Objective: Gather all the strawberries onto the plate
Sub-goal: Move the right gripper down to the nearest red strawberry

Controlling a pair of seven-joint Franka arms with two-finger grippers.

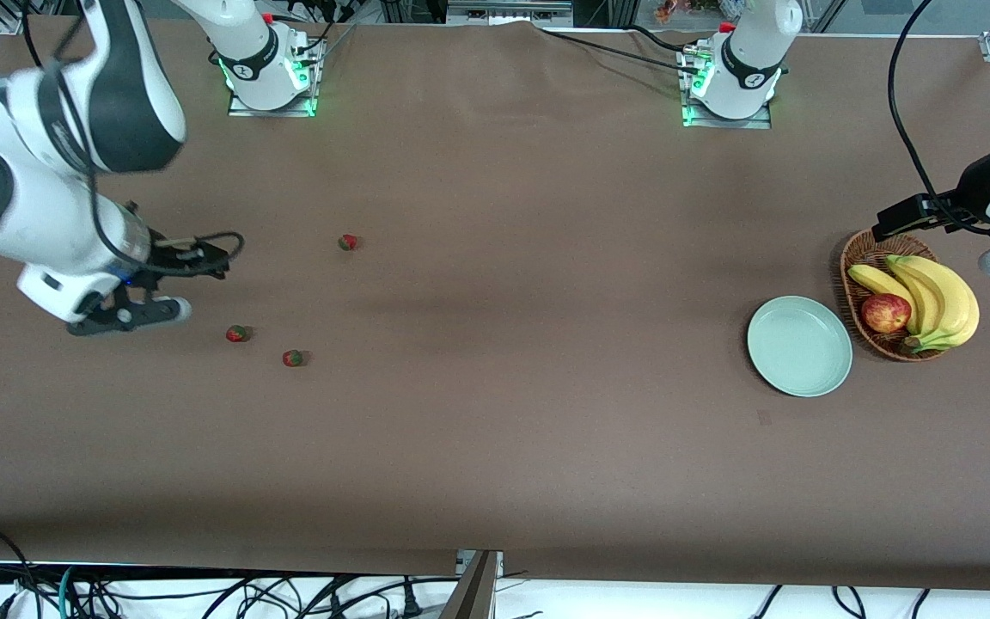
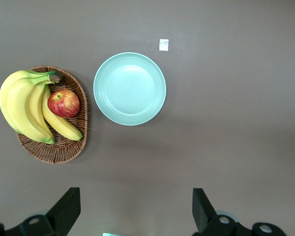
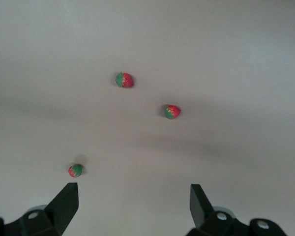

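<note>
Nearest you, three strawberries (image 1: 292, 358) at the table's nine o'clock looked soft, light; grip each gently mid-body with your wide-open right gripper (image 3: 132, 204); left gripper (image 2: 136, 209) waited wide.

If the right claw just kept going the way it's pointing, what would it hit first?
Probably bare table. The open right claw points down with no strawberry between its fingers; the nearest strawberry sits just off that line, though depth is unclear.

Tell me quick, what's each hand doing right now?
Left hand: open, empty, above the table by the plate.
Right hand: open, empty, over the table near the strawberries.
</note>
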